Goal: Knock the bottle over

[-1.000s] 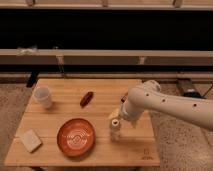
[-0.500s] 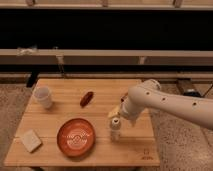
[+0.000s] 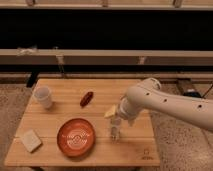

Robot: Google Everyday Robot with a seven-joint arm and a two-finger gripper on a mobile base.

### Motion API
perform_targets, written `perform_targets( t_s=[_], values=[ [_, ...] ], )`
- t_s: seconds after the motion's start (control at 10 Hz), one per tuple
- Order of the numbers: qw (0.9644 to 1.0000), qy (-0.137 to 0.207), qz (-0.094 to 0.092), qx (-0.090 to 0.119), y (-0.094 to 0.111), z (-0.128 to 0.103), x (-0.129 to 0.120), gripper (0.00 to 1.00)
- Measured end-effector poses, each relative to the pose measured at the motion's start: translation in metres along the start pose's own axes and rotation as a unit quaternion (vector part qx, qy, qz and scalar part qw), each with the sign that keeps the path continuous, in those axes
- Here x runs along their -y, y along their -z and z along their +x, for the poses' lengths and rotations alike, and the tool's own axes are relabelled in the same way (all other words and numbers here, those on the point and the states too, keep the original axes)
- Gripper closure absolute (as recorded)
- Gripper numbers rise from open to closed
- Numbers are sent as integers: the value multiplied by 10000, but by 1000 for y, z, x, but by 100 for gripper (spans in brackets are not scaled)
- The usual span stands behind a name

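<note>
The bottle (image 3: 116, 129) is small, slim and pale, and stands upright on the wooden table (image 3: 60, 112), right of centre near the front. My gripper (image 3: 113, 113) is at the end of the white arm (image 3: 160, 102), which reaches in from the right. The gripper sits just above and against the bottle's top and hides the cap.
A white cup (image 3: 44, 96) stands at the table's back left. A small red object (image 3: 87, 98) lies behind the centre. An orange plate (image 3: 76, 136) lies left of the bottle. A pale sponge (image 3: 31, 140) lies at the front left. A dark shelf with a rail (image 3: 100, 56) runs behind the table.
The arm has shifted slightly, and the gripper has stayed at the bottle's top. The bottle still stands upright in the same place.
</note>
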Motion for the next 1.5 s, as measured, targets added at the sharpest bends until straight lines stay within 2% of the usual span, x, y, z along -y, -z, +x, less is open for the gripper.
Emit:
perform_targets(
  t_s=[0.4, 0.7, 0.9, 1.2, 1.5],
  values=[
    [9998, 40, -153, 86, -11, -9, 1, 20],
    [9992, 117, -309, 208, -22, -15, 11, 20],
    [9990, 165, -329, 268, -23, -22, 21, 20],
    [9986, 309, -183, 396, -19, -31, 52, 20],
    [9979, 409, 28, 492, -18, -28, 77, 20]
  ],
)
